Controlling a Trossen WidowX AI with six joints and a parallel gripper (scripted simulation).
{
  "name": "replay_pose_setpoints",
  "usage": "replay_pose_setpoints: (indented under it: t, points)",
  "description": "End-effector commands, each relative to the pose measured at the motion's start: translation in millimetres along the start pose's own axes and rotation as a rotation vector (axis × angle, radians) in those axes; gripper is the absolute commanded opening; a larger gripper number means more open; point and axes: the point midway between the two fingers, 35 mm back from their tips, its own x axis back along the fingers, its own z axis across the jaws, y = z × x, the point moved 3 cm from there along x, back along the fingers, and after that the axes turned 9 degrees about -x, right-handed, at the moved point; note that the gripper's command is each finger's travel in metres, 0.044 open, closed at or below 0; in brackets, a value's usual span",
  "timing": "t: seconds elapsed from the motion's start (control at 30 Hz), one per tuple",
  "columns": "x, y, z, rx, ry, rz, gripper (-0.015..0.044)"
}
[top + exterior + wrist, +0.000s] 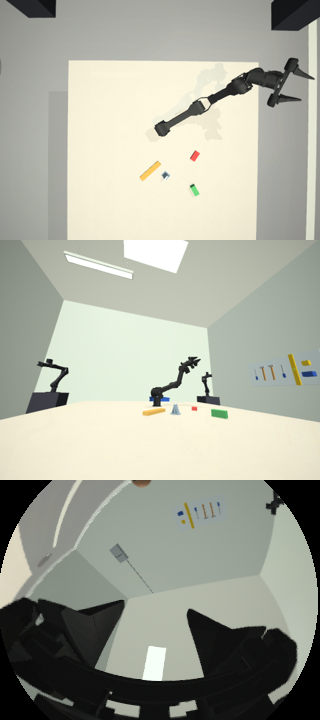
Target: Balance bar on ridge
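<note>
A long orange bar lies flat on the cream table. The small grey-blue ridge stands upright beside it, just right of the bar in the top and exterior views, with nothing on top. The bar and ridge are apart. My gripper is open and empty. It is raised high, beyond the table's right edge in the top view, far from the bar and ridge. The wrist view shows only walls, ceiling and lights between the spread fingers.
A red block lies right of the ridge. A green block stands on its narrow side farther to the lower right in the top view. A blue object shows behind the arm's base. Other arms stand on dark pedestals beyond the table.
</note>
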Motion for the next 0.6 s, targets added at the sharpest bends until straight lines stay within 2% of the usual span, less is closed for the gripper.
replay_pose_setpoints:
  t: [0.0,0.07,0.1,0.57]
  points:
    - [0,-1,-1,-0.003,-0.002,0.001,0.0374]
    - [2,-9,-5,-0.026,-0.014,0.013,0.0321]
    - [3,-17,-9,-0.046,-0.025,0.023,0.0315]
    - [49,-194,-64,-0.509,-0.265,0.269,0.0315]
